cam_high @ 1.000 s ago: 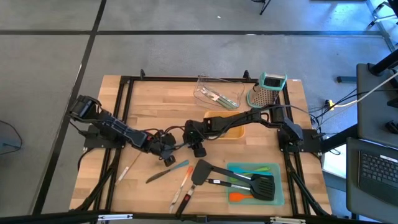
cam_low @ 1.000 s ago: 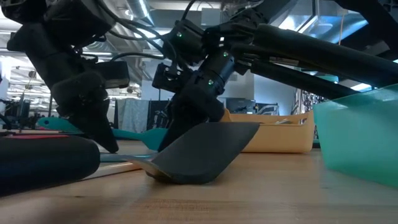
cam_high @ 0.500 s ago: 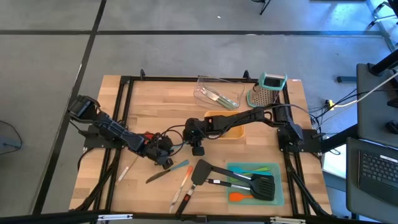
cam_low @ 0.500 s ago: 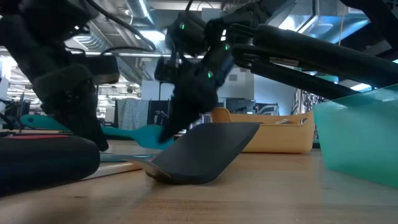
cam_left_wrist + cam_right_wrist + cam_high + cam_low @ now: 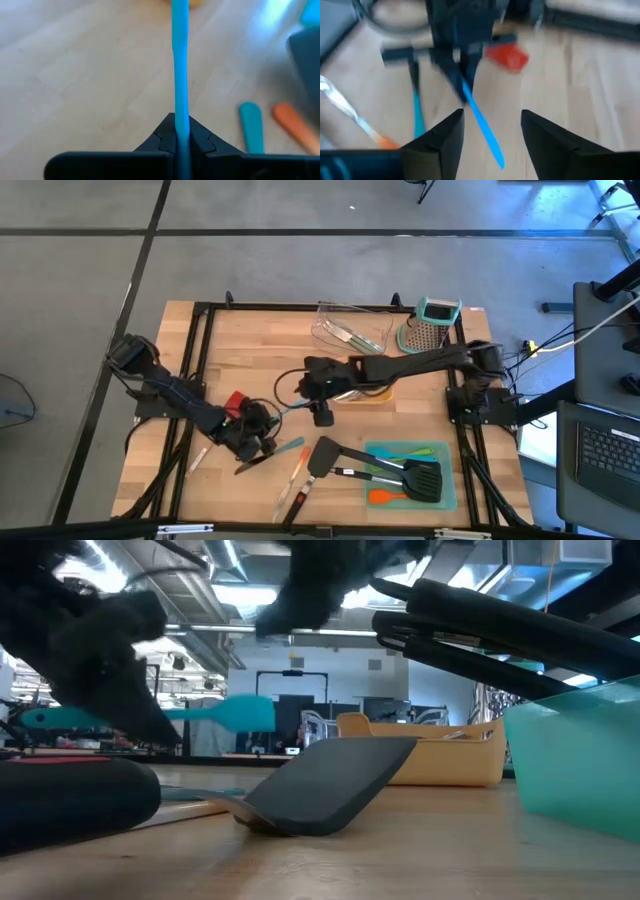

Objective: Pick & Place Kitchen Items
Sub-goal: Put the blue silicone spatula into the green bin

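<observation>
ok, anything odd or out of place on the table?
Utensils lie loose at mixed angles on the wood by the teal tray, none sorted. The left gripper holds a blue utensil clamped edge-on. No spill or damage shows.

My right gripper has let go of the blue spatula and risen straight up, jaws now apart. My left gripper has risen a little, carrying that spatula clamped by its handle, off the table.
</observation>
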